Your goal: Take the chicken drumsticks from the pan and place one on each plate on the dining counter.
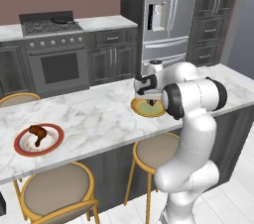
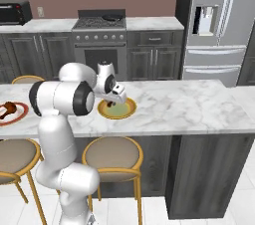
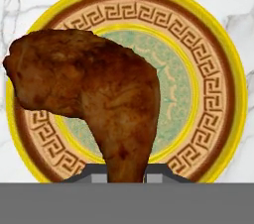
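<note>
Marble counter (image 1: 99, 119), drumstick (image 3: 99, 99) in claw (image 3: 127, 176)

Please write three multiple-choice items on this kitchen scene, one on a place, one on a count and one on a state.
1. Where is the drumstick that the claw is not holding?
A. on the red-rimmed plate
B. on a stool seat
C. on the stove

2. How many plates stand on the dining counter?
A. one
B. two
C. four

3. What is the claw doing?
A. hanging open over the stove
B. resting shut on a stool
C. shut on a drumstick over the golden-rimmed plate

Answers:
1 A: the free drumstick lies on the red-rimmed plate.
2 B: that plate and the golden-rimmed plate are on the dining counter.
3 C: the claw grips the held drumstick by its thin end above that plate.
</note>
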Tool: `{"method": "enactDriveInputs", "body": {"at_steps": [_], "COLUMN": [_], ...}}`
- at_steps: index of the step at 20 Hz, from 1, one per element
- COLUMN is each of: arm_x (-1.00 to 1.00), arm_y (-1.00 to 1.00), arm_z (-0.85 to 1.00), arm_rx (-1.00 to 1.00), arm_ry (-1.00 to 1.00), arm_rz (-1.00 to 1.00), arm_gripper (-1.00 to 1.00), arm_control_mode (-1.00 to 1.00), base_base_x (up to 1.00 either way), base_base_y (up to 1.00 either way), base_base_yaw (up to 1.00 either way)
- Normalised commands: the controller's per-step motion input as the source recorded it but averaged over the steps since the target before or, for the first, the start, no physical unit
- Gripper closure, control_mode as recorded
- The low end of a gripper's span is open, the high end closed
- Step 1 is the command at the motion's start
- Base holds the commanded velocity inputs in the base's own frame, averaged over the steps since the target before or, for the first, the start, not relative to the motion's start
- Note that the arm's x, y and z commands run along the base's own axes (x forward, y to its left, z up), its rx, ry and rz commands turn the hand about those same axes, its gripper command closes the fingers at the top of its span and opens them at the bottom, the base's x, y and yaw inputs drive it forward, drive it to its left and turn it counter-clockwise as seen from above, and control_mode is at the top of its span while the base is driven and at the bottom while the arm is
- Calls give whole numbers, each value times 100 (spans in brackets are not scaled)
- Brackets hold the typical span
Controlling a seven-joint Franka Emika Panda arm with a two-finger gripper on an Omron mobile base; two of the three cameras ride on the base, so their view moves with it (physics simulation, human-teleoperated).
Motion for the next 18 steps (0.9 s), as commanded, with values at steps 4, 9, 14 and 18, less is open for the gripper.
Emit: {"method": "enactDriveInputs", "body": {"at_steps": [4, 9, 14, 18], "arm_x": [3, 18, 19, 19], "arm_y": [-8, 0, 0, 0], "arm_z": [-26, -27, -21, -19], "arm_rx": [0, 0, 0, 0], "arm_ry": [0, 0, 0, 0], "arm_rz": [0, -1, 0, 0], "arm_gripper": [100, 100, 100, 100], "arm_control_mode": [-100, -100, -100, -100], "base_base_x": [0, 0, 0, 0], "base_base_y": [0, 0, 0, 0], "base_base_yaw": [0, 0, 0, 0]}}
